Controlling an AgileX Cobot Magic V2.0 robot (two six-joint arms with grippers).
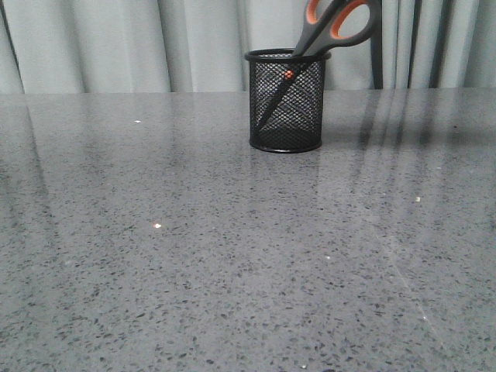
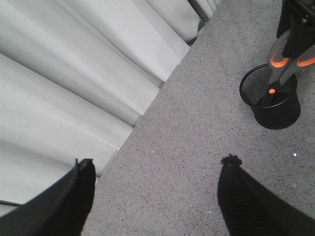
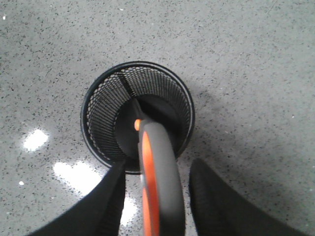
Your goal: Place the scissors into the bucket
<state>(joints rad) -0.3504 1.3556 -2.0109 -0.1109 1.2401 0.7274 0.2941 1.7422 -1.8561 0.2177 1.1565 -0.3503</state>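
The scissors (image 1: 322,35) lean blades-down inside the bucket (image 1: 285,101), handles tilting up toward the right gripper (image 3: 155,196), whose fingers stand apart around them. The left gripper (image 2: 157,196) hangs open, well away.

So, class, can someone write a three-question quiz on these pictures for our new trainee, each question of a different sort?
1. True or false: the scissors lie flat beside the bucket.
2. Which part of the scissors is inside the bucket? A) the handles B) the blades C) no part
3. Fill in: the left gripper is ____ and holds nothing.

Key: 1 false, they stand tilted in the bucket, handles above the rim; 2 B; 3 open.
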